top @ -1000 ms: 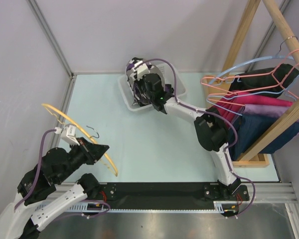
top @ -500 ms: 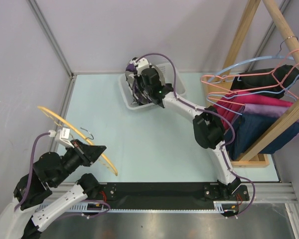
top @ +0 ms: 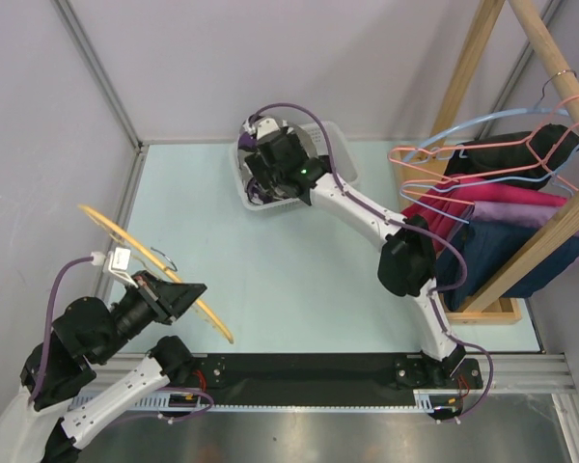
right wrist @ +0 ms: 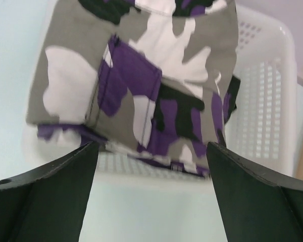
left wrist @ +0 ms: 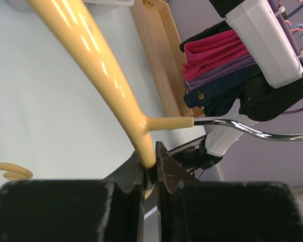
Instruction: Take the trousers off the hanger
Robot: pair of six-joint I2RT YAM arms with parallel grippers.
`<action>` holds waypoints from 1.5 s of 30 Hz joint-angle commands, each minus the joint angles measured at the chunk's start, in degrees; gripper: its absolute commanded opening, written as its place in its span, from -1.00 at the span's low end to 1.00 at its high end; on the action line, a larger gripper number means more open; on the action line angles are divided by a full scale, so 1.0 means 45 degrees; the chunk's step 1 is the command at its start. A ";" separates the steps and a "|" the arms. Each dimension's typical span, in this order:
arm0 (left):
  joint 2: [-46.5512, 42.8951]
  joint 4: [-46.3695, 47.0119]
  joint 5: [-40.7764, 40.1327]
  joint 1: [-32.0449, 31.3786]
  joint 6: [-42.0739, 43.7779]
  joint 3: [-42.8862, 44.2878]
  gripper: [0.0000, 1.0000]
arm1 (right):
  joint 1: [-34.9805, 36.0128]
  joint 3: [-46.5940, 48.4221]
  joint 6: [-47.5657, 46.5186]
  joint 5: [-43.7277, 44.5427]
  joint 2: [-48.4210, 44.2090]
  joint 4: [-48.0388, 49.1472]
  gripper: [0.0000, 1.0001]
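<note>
**Right gripper open over the trousers, left gripper pinching the bare hanger**

Right gripper (right wrist: 150, 151) stands with its jaws spread wide and nothing between them. The trousers (right wrist: 141, 75) lie just ahead of and below its fingertips, heaped in the white basket (right wrist: 262, 101). Their lower edge reaches the rim nearest the hand. The left gripper (left wrist: 150, 162) is closed tight on the hanger (left wrist: 101, 65), clamping it right beside the root of the metal hook (left wrist: 252, 131). The hanger carries no cloth, so the removal looks done in substance.

Risks from here, as I judge them:

- A fingertip of the open hand sits close to the cloth. If it lifts away at a slant it could catch a fold and drag the trousers back over the rim.
- The cloth bunches toward the near rim, so a nudge to the basket could spill it onto the table.
- The left hand's pinch is narrow and the hanger's arms reach far out to either side of it. A quick swing could twist the hanger in the jaws, or knock its far tip against the wall beside that hand.
</note>
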 commanded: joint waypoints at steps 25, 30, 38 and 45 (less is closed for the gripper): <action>0.2213 0.1864 0.5403 -0.0023 -0.1091 0.2995 -1.00 | 0.6813 -0.9106 0.7807 -0.3508 -1.1929 -0.1743 0.99; 0.1999 0.2351 0.6011 -0.0023 -0.1890 0.2372 -0.99 | 0.7475 -1.1799 0.7869 -0.6167 -1.4057 0.1830 0.99; 0.2193 0.3328 0.7201 -0.0023 -0.2830 0.1882 -0.99 | 0.8843 -1.2429 0.6797 -0.7828 -1.3692 0.4118 0.73; 0.2369 0.3700 0.7652 -0.0023 -0.3260 0.1902 -0.99 | 0.9645 -1.2840 0.6366 -0.8357 -1.3242 0.5368 0.41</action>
